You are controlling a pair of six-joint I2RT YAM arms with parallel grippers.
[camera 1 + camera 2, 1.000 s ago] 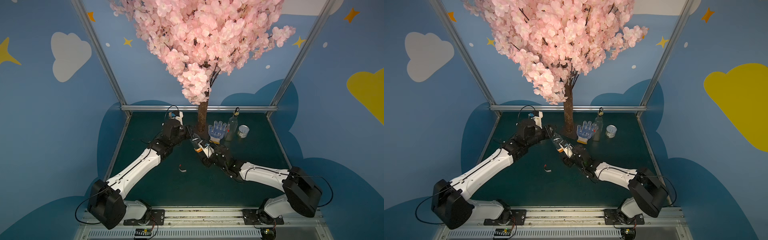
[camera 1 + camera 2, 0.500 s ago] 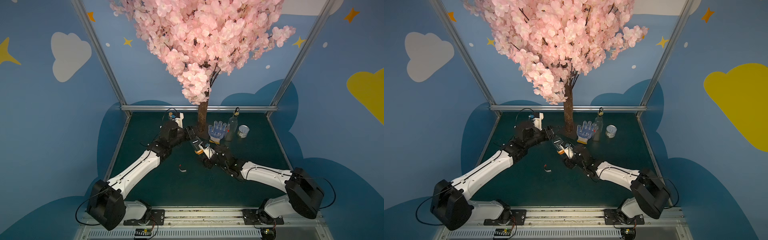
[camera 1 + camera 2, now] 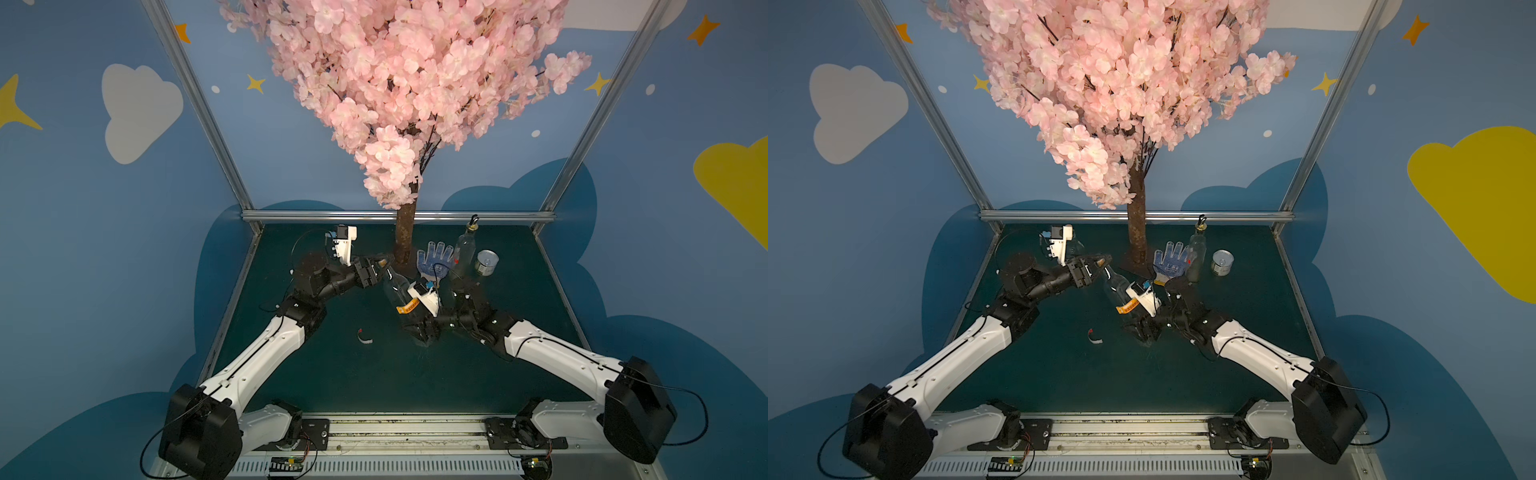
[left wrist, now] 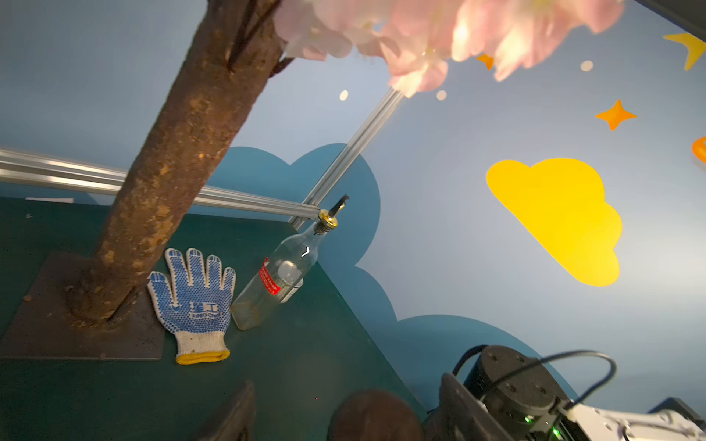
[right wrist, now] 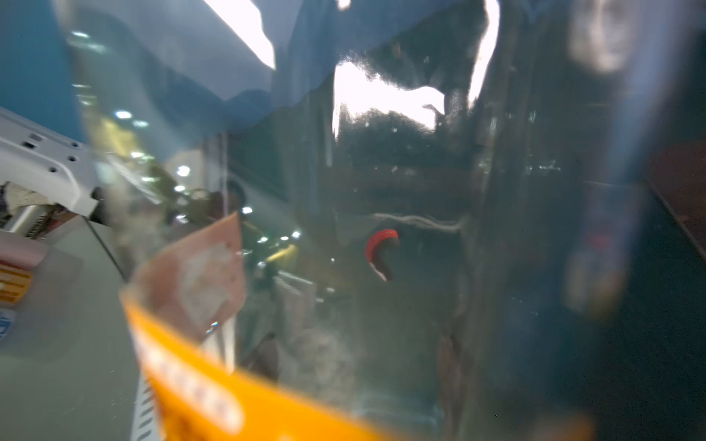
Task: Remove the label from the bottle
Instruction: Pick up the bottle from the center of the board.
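Note:
My right gripper [image 3: 417,328] is shut on the lower body of a clear glass bottle [image 3: 395,286], holding it tilted above the table, neck toward the left arm. An orange label [image 3: 407,308] bands the bottle; in the right wrist view the label [image 5: 214,389] has a pale flap [image 5: 198,275] lifted off the glass. My left gripper [image 3: 380,265] stands open at the bottle's brown cap [image 3: 384,262]. In the left wrist view one dark finger [image 4: 235,416] sits apart from the cap [image 4: 376,416]. Both top views show this, with the bottle [image 3: 1116,286] between the arms.
A curled strip of torn label [image 3: 365,336] lies on the green table. Behind stand the tree trunk [image 3: 405,237] on its metal plate, a blue-dotted glove [image 3: 434,259], a second bottle [image 3: 465,249] with a pourer, and a tin can [image 3: 486,262].
My left gripper has opened at the bottle's neck and eased slightly back. The right gripper and the bottle have shifted a little to the right.

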